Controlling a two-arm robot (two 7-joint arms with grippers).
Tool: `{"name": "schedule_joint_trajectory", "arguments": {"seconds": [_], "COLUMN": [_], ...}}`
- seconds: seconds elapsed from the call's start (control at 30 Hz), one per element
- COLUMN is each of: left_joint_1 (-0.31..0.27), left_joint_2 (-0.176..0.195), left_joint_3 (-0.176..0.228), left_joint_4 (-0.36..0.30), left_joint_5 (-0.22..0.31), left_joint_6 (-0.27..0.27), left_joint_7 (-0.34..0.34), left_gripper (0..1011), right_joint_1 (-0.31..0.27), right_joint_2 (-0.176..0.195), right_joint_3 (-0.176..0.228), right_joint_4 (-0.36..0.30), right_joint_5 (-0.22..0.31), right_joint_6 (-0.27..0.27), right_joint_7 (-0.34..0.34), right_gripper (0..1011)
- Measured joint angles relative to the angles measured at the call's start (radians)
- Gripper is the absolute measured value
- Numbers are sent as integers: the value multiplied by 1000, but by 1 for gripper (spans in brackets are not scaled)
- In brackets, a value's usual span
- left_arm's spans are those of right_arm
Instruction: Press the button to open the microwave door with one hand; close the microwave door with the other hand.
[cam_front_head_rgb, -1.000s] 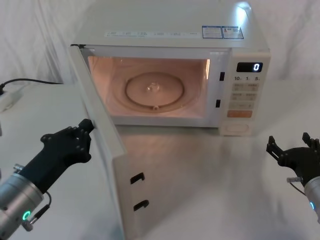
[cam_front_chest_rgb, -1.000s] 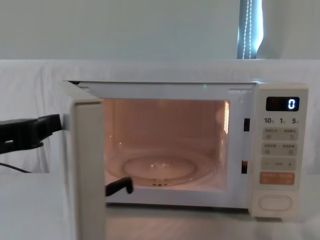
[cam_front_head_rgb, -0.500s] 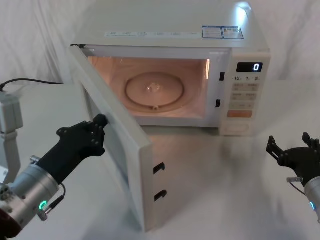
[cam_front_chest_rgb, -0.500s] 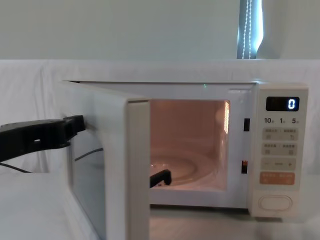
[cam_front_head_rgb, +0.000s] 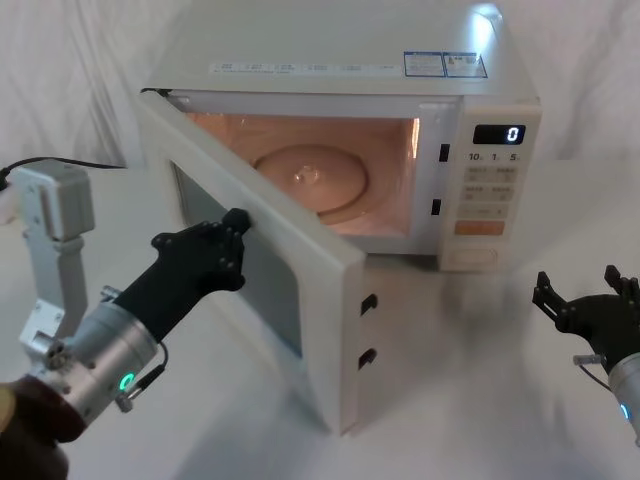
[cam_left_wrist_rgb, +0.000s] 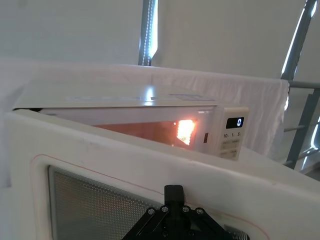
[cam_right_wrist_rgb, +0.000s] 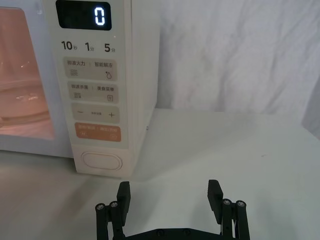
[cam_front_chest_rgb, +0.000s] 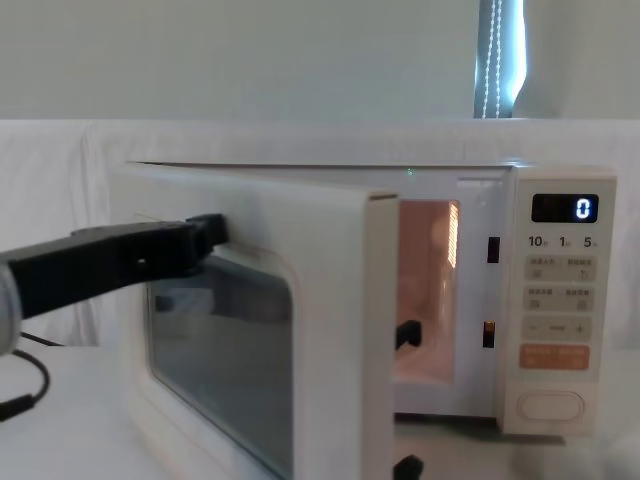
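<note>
The microwave door (cam_front_chest_rgb: 260, 330) hides the left part of the lit cavity in the chest view, and its lower edge is cut off at the bottom of the frame; the left hand (cam_front_head_rgb: 215, 250) is closed

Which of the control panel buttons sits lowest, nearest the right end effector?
The wide cream pill-shaped button, plain and unmarked, at the panel's bottom, under the orange rectangular button. The right end effector hangs open before it.
</note>
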Motion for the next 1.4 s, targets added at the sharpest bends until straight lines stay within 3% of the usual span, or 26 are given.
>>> {"name": "schedule_joint_trajectory", "arguments": {"seconds": [0.77, 1.4], "left_joint_1": [-195, -302], "left_joint_2": [-85, -173], "left_joint_3": [123, 159], "left_joint_4": [181, 329], "left_joint_5": [47, 126], "left_joint_6": [2, -32], "left_joint_7": [-3, 17], "left_gripper": [0, 0], "right_joint_1": [0, 0], "right_joint_2": [0, 0], "right_joint_3": [0, 0], "right_joint_4": [0, 0], "right_joint_5": [0, 0], "right_joint_6": [0, 0], "right_joint_7": [0, 0], "right_gripper": [1002, 1002]}}
